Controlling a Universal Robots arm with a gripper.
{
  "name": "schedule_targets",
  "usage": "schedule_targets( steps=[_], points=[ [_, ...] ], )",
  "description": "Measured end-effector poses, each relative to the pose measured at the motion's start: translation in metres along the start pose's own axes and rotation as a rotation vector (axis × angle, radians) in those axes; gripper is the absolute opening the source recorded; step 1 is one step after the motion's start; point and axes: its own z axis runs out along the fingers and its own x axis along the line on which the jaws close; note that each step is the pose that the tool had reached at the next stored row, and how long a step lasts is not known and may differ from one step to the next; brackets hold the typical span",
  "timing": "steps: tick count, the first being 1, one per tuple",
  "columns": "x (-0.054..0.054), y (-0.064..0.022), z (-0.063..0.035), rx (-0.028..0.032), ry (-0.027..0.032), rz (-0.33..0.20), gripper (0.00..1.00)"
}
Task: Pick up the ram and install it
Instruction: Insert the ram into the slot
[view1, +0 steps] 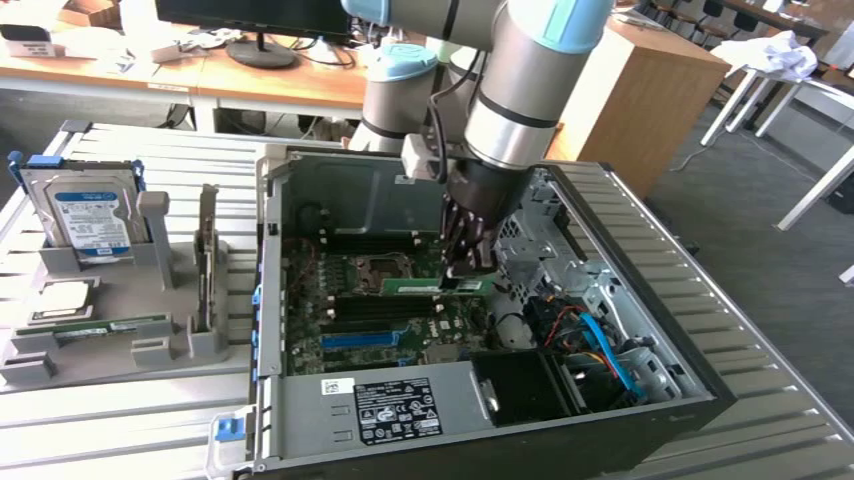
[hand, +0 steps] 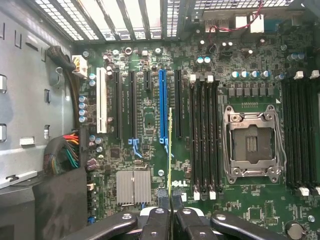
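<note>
My gripper (view1: 461, 270) reaches down into the open computer case (view1: 641, 290) over the motherboard (view1: 347, 300). It is shut on the ram (view1: 416, 285), a thin green stick held on edge just above the board. In the wrist view the ram (hand: 170, 145) shows edge-on as a thin yellow-green line running out from between the fingertips of the gripper (hand: 170, 200). It hangs between the blue expansion slot (hand: 162, 105) and the black memory slots (hand: 205, 135). More black memory slots (hand: 300, 135) lie beyond the empty processor socket (hand: 252, 145).
At the exterior view's left a grey holder (view1: 160, 345) carries a silver hard drive (view1: 87, 215), a small square processor chip (view1: 64, 298) and an upright card (view1: 207, 250). Inside the case are the labelled power supply (view1: 396, 410), blue cables (view1: 607, 350) and a drive cage (view1: 547, 240).
</note>
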Motion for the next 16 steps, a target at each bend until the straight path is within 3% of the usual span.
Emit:
schedule_targets(
  steps=[16],
  points=[
    [-0.0001,0.0030,0.0077,0.0000,0.0001,0.000,0.13]
  ],
)
